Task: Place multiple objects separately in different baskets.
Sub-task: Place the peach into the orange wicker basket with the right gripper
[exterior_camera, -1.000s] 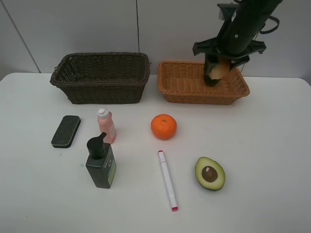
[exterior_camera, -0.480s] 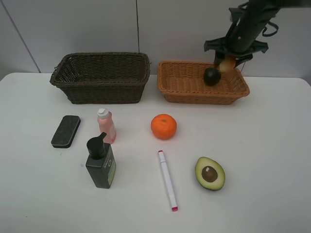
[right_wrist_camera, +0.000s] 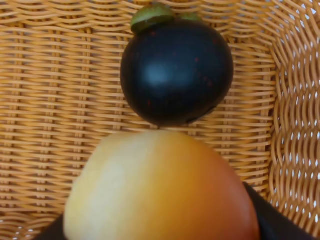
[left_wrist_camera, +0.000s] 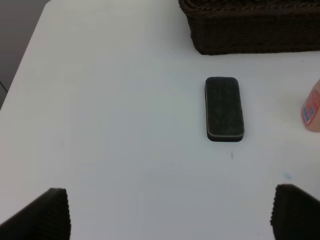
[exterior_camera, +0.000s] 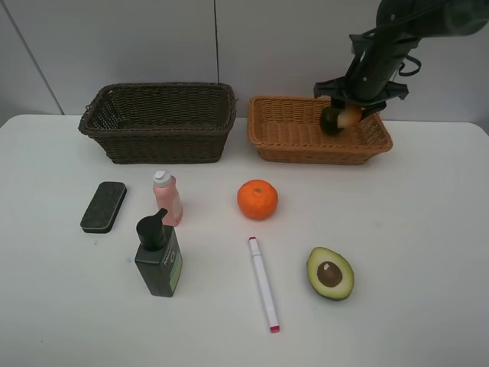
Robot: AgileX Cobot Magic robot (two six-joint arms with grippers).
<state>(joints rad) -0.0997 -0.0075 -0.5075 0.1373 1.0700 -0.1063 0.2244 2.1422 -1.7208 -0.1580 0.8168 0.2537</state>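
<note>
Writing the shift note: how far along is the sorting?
Done: the mangosteen lies in the light basket. In hand: the right gripper holds the peach over that basket. Left on the table: eraser, pink bottle, pump bottle, orange, marker, avocado half.

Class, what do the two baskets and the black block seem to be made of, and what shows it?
Dark basket and orange basket: woven wicker or a plastic imitation, matte; interlaced strands show. Block: probably felt or foam, dull, with a pale edge strip.
</note>
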